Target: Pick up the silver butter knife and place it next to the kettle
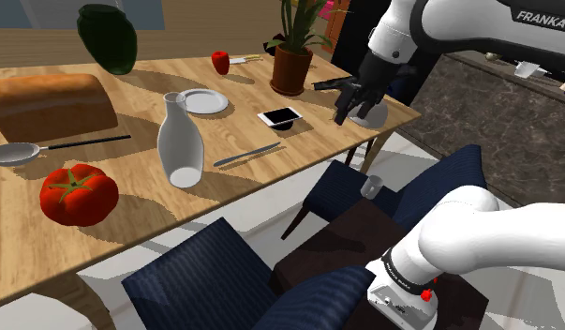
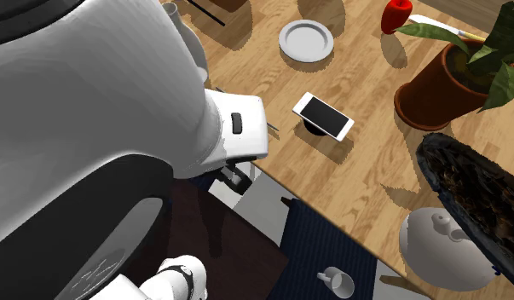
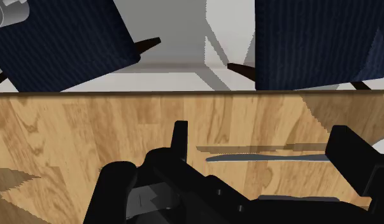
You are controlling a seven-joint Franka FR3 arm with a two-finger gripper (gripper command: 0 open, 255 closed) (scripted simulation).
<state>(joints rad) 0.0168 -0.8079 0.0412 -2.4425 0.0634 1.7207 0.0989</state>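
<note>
Fingers spread apart and clasping nothing, the black gripper hovers away from the pale kettle at the wooden table's corner, while the silver butter knife lies flat below it, near the white vase

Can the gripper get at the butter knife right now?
Probably yes: the butter knife lies flat on bare wood, apart from phone and white vase; nothing stands between it and the open gripper above.
</note>
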